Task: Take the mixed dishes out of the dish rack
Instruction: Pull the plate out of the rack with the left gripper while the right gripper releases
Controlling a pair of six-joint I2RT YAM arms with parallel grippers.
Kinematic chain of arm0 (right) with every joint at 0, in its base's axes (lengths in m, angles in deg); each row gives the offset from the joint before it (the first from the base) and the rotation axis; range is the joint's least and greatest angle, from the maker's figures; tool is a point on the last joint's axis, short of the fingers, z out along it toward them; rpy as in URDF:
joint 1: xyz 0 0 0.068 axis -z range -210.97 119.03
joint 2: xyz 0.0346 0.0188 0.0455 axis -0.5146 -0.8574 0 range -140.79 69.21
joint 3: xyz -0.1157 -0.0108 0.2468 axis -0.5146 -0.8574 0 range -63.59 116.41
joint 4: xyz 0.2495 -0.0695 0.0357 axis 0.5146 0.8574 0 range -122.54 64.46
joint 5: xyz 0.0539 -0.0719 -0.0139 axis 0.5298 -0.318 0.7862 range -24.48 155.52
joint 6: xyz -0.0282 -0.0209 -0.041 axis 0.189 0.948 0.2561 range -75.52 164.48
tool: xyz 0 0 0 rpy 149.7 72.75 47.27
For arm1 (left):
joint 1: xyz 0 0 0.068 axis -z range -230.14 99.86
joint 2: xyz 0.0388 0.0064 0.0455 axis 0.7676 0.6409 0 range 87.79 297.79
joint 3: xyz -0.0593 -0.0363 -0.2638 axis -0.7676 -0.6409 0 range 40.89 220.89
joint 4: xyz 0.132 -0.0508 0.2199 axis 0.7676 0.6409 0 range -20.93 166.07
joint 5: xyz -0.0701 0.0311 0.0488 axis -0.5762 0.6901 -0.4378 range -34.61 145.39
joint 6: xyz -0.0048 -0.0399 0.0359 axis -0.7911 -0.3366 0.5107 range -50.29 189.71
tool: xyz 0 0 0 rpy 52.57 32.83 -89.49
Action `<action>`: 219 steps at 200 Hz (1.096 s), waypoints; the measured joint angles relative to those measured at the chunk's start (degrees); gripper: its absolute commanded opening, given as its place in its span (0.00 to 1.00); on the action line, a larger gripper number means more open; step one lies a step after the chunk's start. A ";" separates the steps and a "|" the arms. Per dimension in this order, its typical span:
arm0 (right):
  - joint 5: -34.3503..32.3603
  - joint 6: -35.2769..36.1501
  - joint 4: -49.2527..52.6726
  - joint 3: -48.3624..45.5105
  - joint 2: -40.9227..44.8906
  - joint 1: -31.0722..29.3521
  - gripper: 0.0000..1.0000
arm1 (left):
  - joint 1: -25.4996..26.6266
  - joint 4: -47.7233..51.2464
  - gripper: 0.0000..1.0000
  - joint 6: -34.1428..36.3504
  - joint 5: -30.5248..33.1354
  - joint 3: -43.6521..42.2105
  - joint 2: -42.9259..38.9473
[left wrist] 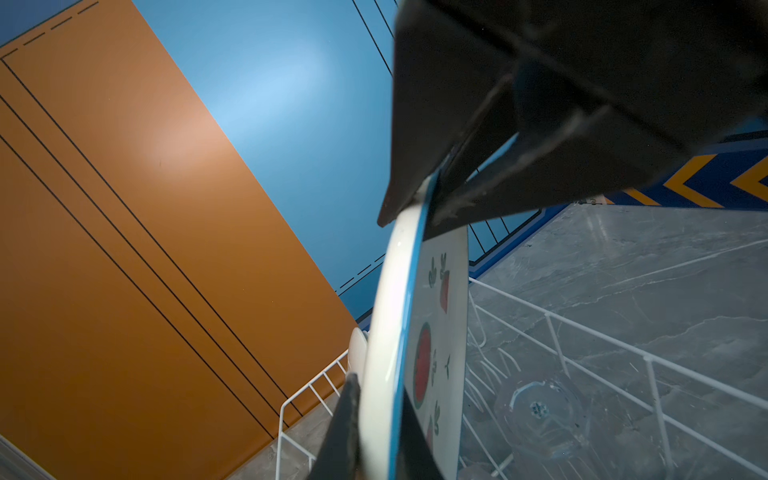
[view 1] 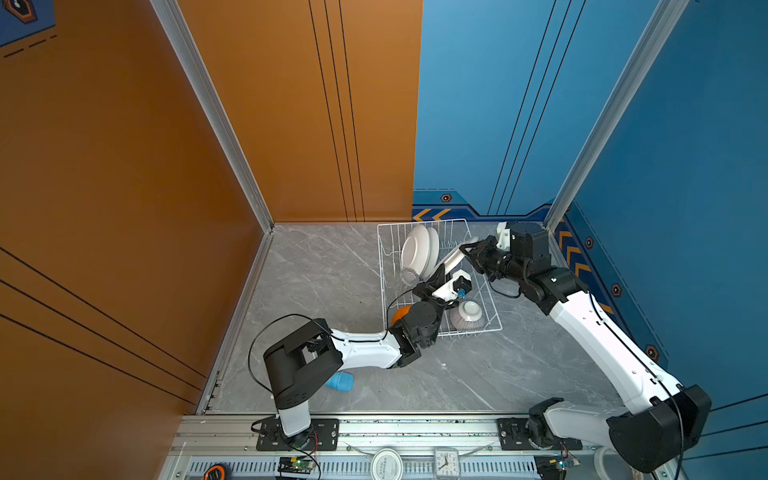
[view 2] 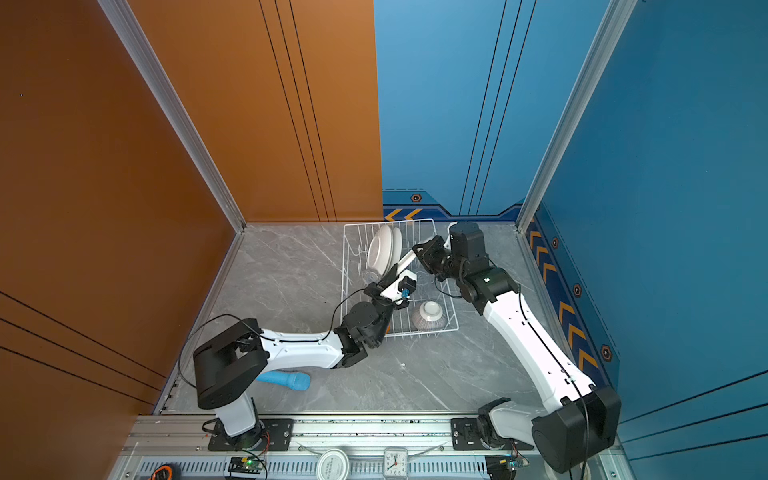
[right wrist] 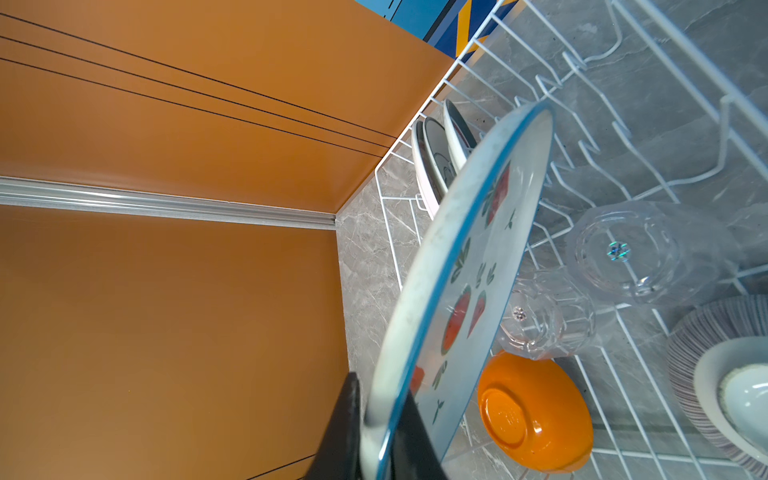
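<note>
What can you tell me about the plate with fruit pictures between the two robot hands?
The plate is round, glossy and white like ceramic, with a thin blue rim and red fruits with green leaves painted on its face. It is held tilted on edge over the dish rack. The left gripper pinches one edge. The right gripper straddles the rim nearby, but whether it grips is unclear.
</note>
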 measured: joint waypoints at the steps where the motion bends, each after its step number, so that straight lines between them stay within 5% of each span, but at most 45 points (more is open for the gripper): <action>1: 0.04 0.15 -0.11 0.00 -0.02 0.07 0.31 | 0.00 -0.02 0.00 0.13 0.02 0.00 0.07; 98: 1.05 1.29 -8.00 -1.18 0.00 5.31 0.42 | -1.22 0.46 0.00 2.34 2.75 0.50 0.76; 219: 0.55 9.70 -8.37 -5.20 1.14 6.95 0.44 | -8.35 17.84 0.00 -12.20 -1.31 3.19 -7.96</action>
